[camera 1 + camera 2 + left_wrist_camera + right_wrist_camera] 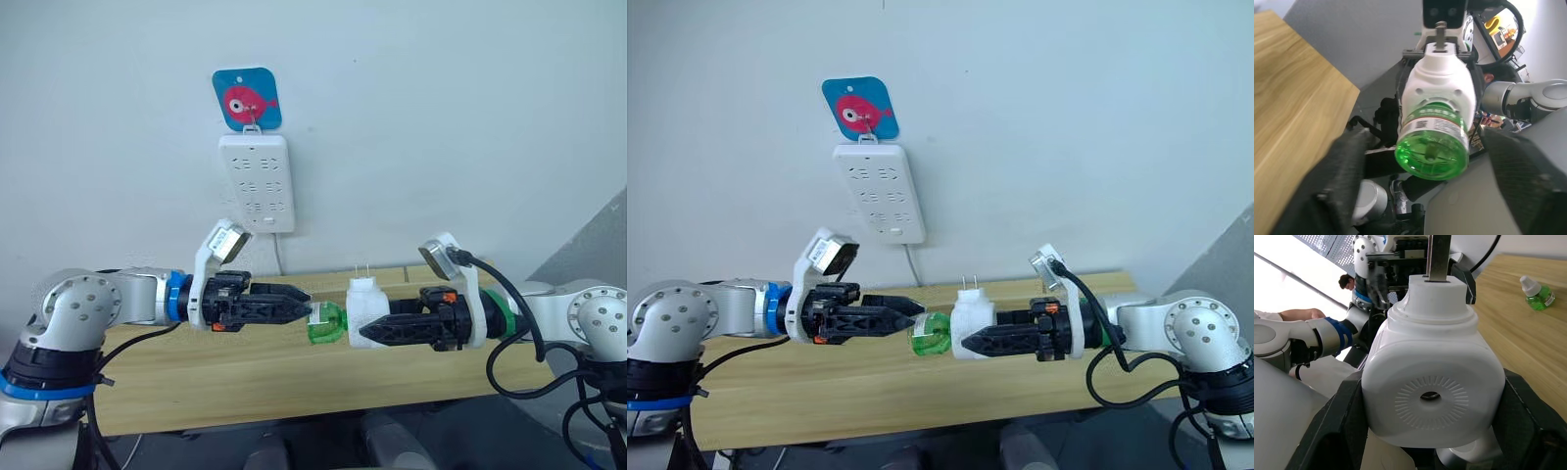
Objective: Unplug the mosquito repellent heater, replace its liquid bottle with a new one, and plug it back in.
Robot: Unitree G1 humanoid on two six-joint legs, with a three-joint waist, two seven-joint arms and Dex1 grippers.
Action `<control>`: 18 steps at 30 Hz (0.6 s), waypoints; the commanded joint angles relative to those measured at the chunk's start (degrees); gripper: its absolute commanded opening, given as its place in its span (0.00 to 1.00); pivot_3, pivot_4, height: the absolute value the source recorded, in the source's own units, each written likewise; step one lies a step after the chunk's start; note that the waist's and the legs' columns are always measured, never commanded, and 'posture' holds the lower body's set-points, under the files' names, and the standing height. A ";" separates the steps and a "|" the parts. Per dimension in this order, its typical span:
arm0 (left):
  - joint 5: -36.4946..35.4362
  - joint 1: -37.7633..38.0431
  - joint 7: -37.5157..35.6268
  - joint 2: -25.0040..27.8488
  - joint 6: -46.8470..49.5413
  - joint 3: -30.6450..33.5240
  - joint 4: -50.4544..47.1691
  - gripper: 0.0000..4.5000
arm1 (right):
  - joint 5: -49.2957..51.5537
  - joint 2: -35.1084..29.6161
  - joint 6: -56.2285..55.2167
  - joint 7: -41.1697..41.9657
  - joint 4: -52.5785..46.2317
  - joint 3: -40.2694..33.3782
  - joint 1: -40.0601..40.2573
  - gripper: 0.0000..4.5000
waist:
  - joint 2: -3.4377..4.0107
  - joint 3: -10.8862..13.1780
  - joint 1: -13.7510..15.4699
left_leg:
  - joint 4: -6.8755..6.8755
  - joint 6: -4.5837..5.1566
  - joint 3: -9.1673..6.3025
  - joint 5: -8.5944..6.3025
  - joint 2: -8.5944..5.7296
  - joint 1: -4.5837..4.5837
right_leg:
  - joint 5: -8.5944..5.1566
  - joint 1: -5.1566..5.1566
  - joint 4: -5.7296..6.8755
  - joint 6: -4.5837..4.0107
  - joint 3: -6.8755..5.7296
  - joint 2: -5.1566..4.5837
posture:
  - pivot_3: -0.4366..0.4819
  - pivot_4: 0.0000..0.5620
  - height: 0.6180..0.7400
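A: Where is the mosquito repellent heater (365, 305)?

B: In the air above the desk (196, 377), between the two arms. The right hand (377, 333) is clamped on its white body, one black finger on each side. In the right wrist view the round vent on its face looks toward that camera.

A: And its prongs?

B: The two metal prongs point upward. They are in no socket.

A: Is a bottle in it?

B: Yes. A green liquid bottle (326, 323) sticks out of the heater's side toward the left hand (306, 305), lying roughly level. Its neck is still seated in the white housing.

A: What is the left hand doing?

B: Its fingers (1337, 181) stand apart, one on either side of the bottle's green base. The left wrist view shows a gap on both sides, so they do not grip it.

A: Anything else around?

B: A second green bottle with a white cap (1536, 293) stands on the desk, well apart from the heater. On the wall behind hangs a long white power strip (255, 183), under a blue hook plate with a red fish (247, 98).
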 commanded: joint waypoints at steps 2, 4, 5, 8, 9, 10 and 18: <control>1.51 1.91 -4.53 1.48 -1.89 2.34 -3.90 1.00 | 1.66 0.23 -0.27 0.02 -0.89 -1.80 -0.33 0.67 | 0.00 0.01 0.00 | -0.01 0.00 0.02 0.00 0.01 0.01 | 0.00 -0.01 -0.01 0.00 0.01 0.00 | 0.33 0.17 1.00; 4.35 2.81 -4.49 0.77 -5.13 3.36 -4.45 1.00 | 1.68 0.24 -0.34 -0.21 -0.71 -1.91 -0.17 0.67 | 0.02 0.03 0.00 | -0.02 0.00 0.00 0.00 0.02 0.01 | 0.00 -0.02 0.00 0.00 -0.01 0.00 | 0.33 0.17 1.00; 6.50 3.21 -4.64 0.44 -7.44 3.72 -4.67 1.00 | 1.67 0.24 -0.38 -0.34 -0.60 -1.99 -0.10 0.67 | 0.01 0.03 0.02 | -0.02 0.00 0.00 0.00 0.02 0.01 | 0.00 -0.01 0.00 0.00 -0.01 0.00 | 0.32 0.17 1.00; 17.44 4.79 -7.80 0.69 -18.74 2.69 -6.38 1.00 | 1.90 0.07 -0.47 -0.78 -0.22 -2.43 0.36 0.67 | 0.01 0.03 0.03 | 0.00 0.00 0.03 0.00 0.01 0.01 | 0.00 -0.01 -0.01 0.00 0.03 0.00 | 0.32 0.17 1.00; 20.16 5.18 -8.78 0.47 -22.03 2.60 -6.57 1.00 | 1.92 0.05 -0.44 -0.84 -0.13 -2.53 0.43 0.67 | 0.01 0.04 0.04 | 0.00 0.00 0.06 0.00 0.00 0.02 | 0.00 -0.01 -0.01 0.00 0.06 -0.01 | 0.32 0.17 1.00; 25.92 6.18 -10.05 0.26 -28.97 1.79 -6.97 1.00 | 1.99 0.04 -0.43 -0.97 0.07 -2.63 0.47 0.67 | 0.00 0.04 0.05 | 0.00 0.00 0.07 0.00 0.00 0.02 | 0.00 -0.01 -0.01 0.00 0.07 -0.01 | 0.33 0.17 1.00; 49.88 19.20 -22.71 -5.69 -73.25 -0.28 -6.78 1.00 | 1.68 0.34 -0.28 -1.12 0.82 -2.66 0.45 0.67 | 0.02 0.06 0.19 | -0.07 -0.01 0.16 -0.01 0.02 -0.01 | 0.05 -0.05 -0.07 -0.09 0.15 -0.04 | 0.33 0.17 1.00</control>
